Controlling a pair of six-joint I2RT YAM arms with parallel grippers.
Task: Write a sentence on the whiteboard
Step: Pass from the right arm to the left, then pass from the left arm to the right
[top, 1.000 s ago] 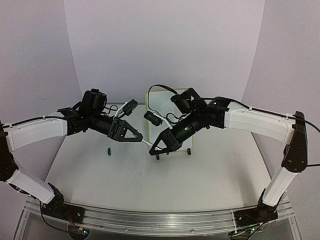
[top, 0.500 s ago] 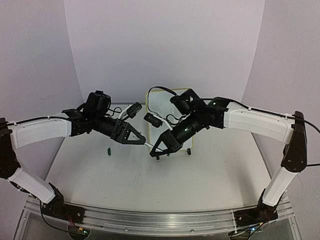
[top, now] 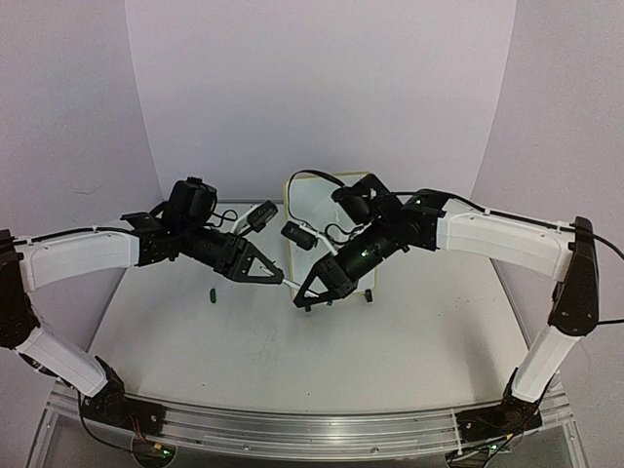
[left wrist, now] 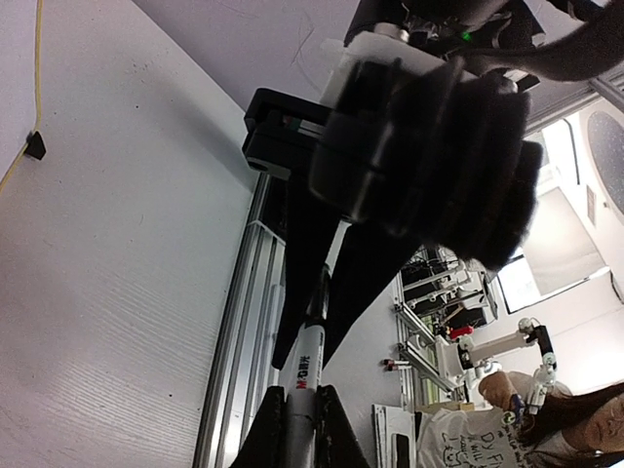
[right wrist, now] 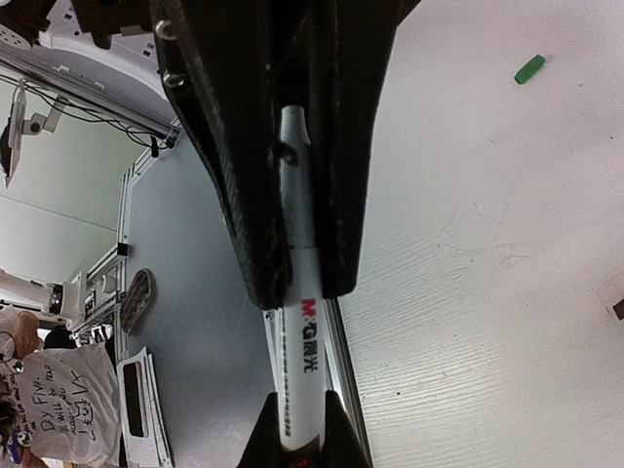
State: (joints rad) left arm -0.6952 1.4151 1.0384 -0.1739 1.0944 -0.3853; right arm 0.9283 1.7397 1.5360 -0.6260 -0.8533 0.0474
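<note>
A white marker [top: 291, 284] hangs above the table between my two grippers. My left gripper [top: 276, 276] is shut on one end and my right gripper [top: 302, 292] is shut on the other. In the left wrist view my gripper [left wrist: 301, 392] clamps the marker barrel [left wrist: 304, 361], and the right gripper's black fingers close over its far end. In the right wrist view my gripper [right wrist: 303, 395] clamps the barrel [right wrist: 304, 341]. The whiteboard [top: 314, 207] stands behind the right arm and is mostly hidden. No green writing shows on its visible part.
A small green marker cap [top: 211, 293] lies on the table left of the grippers and also shows in the right wrist view [right wrist: 529, 69]. One black foot of the board [left wrist: 35, 146] shows in the left wrist view. The aluminium rail [top: 292, 424] runs along the near edge.
My left gripper has moved slightly right and down towards the right gripper, shortening the stretch of marker between them. The right arm has barely moved.
</note>
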